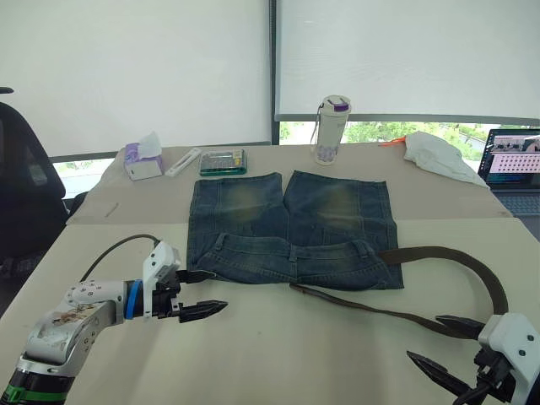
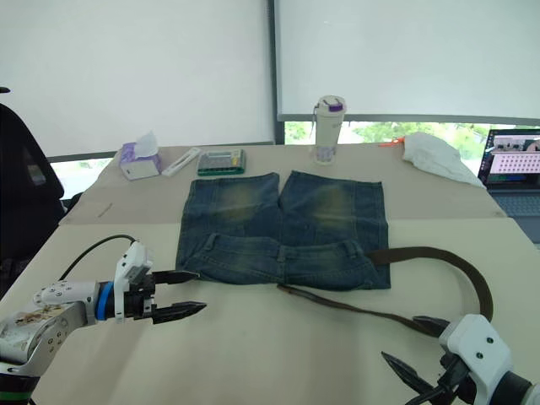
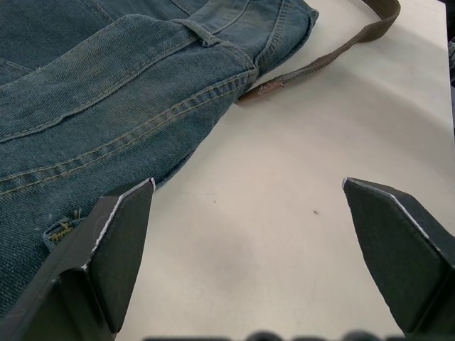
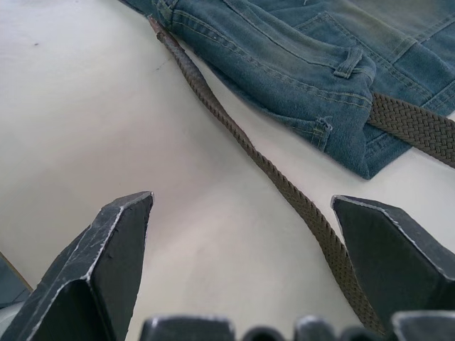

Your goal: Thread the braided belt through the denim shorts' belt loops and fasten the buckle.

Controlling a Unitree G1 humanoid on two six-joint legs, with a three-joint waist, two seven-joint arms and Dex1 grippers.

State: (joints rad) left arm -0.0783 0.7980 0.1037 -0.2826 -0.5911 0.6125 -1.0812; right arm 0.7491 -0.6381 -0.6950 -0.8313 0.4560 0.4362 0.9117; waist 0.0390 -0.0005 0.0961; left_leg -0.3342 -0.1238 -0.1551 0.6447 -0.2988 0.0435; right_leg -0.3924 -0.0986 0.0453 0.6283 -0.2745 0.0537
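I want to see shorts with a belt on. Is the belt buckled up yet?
No. The braided belt loops loose on the table beside the denim shorts, its tip lying free by the waistband.

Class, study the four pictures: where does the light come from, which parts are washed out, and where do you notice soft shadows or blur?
Head views: daylight through pale blinds, washed-out and bright; the denim shorts look evenly lit. Left wrist view: faint shadow under the shorts' edge, black fingers slightly blurred up close. Right wrist view: the braided belt casts a thin soft shadow on the table.
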